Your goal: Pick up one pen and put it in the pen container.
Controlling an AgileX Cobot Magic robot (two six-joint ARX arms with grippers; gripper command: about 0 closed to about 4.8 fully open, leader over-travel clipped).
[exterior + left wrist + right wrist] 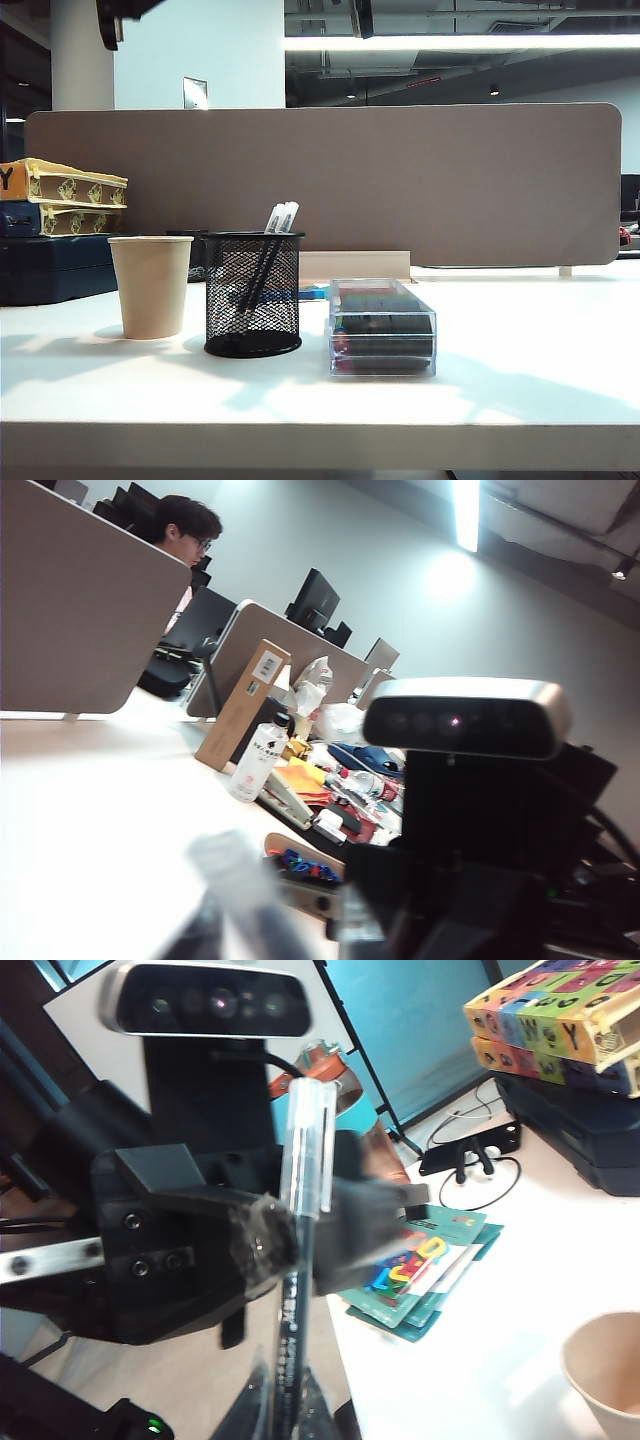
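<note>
The pen (291, 1310), with a black barrel and a clear whitish cap, stands upright in my right gripper (288, 1405), which is shut on its lower barrel off the table's edge. My left gripper (300, 1235) straddles the same pen just under the cap. One taped finger (262, 1240) lies against it and the other is blurred. In the left wrist view the pen (235, 885) is a blur, with a gap beside it inside the left gripper (285, 925). The pen container (252, 293), a black mesh cup, stands on the table. Only dark parts of the grippers show at the top edge of the exterior view.
Two black-and-white pens (281, 218) lean in the mesh cup. A beige paper cup (150, 285) stands left of it and a clear plastic box (382, 325) to its right. A grey divider (400, 180) closes the back. Boxes (60, 215) are stacked at the far left.
</note>
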